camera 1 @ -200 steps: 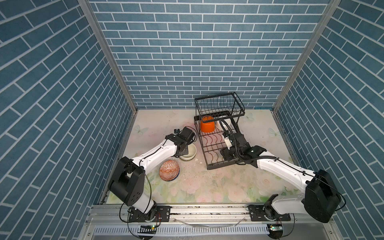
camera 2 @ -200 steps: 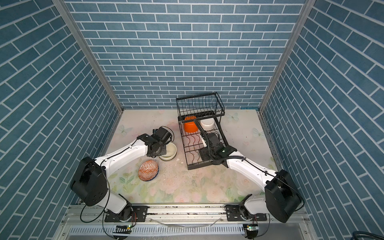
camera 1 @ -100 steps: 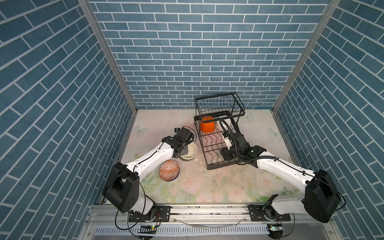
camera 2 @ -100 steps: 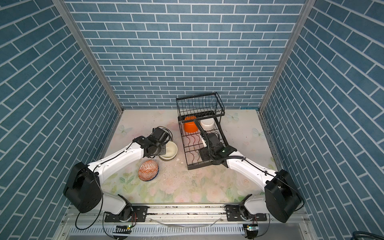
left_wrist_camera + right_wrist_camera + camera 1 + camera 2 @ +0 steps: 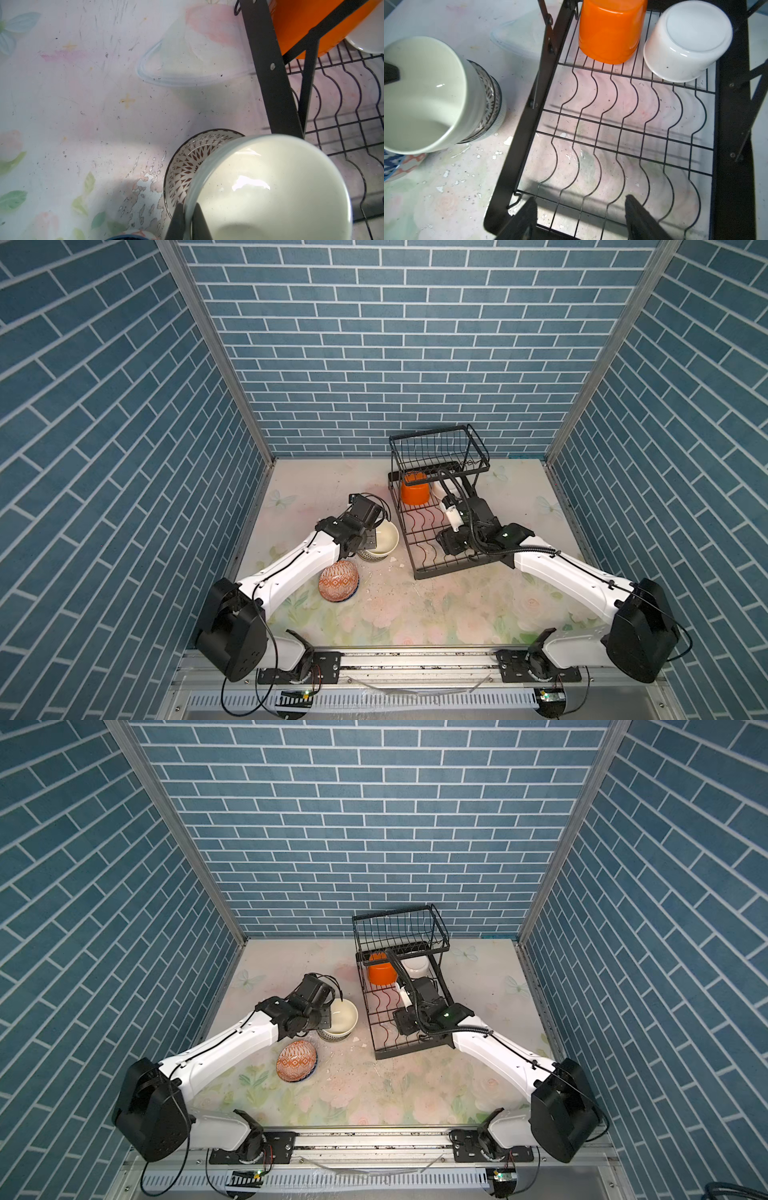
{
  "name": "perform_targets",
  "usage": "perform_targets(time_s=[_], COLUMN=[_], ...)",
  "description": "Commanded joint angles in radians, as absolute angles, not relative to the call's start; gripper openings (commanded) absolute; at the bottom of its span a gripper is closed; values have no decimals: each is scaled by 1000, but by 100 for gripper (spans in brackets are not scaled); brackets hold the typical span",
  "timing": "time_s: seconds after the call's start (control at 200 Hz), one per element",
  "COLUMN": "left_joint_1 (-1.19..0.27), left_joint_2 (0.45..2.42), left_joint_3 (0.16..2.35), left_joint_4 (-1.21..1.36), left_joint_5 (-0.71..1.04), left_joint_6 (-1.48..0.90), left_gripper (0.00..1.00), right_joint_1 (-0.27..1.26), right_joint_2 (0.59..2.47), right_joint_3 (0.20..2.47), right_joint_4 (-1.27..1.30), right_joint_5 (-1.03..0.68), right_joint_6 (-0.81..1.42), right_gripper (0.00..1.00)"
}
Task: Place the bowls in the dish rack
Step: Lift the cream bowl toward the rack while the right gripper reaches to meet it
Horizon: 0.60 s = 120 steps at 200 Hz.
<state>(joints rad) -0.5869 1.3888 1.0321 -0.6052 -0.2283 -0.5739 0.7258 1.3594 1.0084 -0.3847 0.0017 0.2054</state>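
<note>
Top views: L arm's left gripper (image 5: 371, 536) is clamped on the near-left rim of the cream bowl (image 5: 384, 538), which is held up above the dark patterned bowl (image 5: 371, 556) on the table (image 5: 415, 605), just left of the dish rack (image 5: 440, 526). Orange patterned bowl (image 5: 296, 1061) lies nearer, on a blue patterned one mostly hidden beneath. Orange bowl (image 5: 382, 972) and white bowl (image 5: 415, 967) are already in the rack's far end, under the raised basket. Right gripper is over the rack's near part.

Left wrist view: two fingers (image 5: 198, 222) pinch the cream bowl's wall, one inside, one outside, jaws nearly together. Fingertips are in view near the bottom frame edge.

Right wrist view: right gripper (image 5: 581, 209) hovers over the rack's near divider wires, jaws apart, holding nothing.

Judged step: lift-out of the cream bowl, w/ two bowls racked and at least four still outside. Next move likely calls for a carry right over the rack's side rail into a free slot; thin rim grip could slip. Total bowl count can't be confirmed.
</note>
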Motion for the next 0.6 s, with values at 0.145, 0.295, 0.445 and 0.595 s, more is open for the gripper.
perform_targets(time_s=[0.145,0.295,0.445,0.595], left_joint_1=[-608,-637,-664,-682], left_joint_2=[1342,1337,1327,1327], left_joint_3=[1003,1003,1011,1029], left_joint_4=[-524,-518,-517,-523], left_joint_5=[-212,-219,-226,-221], left_joint_6=[-556,-563,-577,-587], left_gripper=[0,0,0,0], right_joint_1=[732,748,772,797], right_joint_2=[1385,1431,1486,1542], right_joint_3=[1148,1209,1266,1318], right_joint_4=[-483,-507,-516,-523], right_joint_5=[-146,-181,-191,-201], right_joint_6=[251,261,264,267], right_gripper=[60,59,58,56])
